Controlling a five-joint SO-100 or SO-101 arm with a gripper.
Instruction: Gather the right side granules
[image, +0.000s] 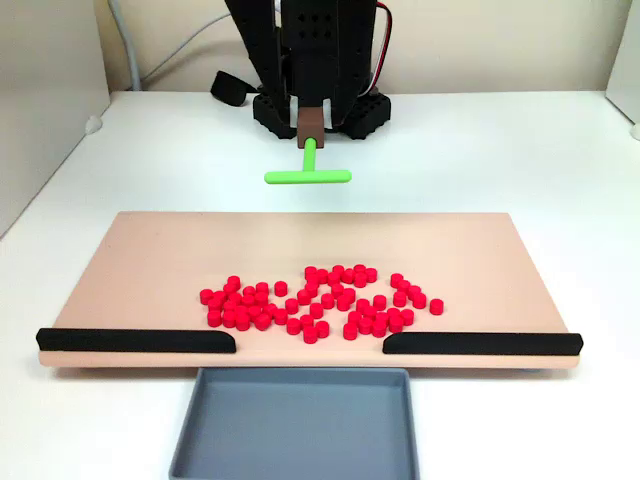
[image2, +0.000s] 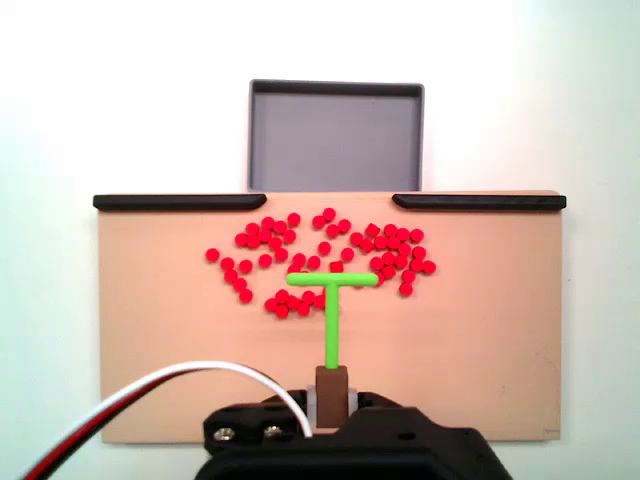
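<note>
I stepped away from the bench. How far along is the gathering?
Nothing looks gathered yet: the granules lie spread across the board, and the grey tray is bare. In hand: the green pusher, raised behind them. The whole sweep remains.

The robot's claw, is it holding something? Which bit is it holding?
Yes. The gripper carries the green T-shaped pusher by the end of its long stem, fixed in a brown holder. The crossbar points away from the arm.
</note>
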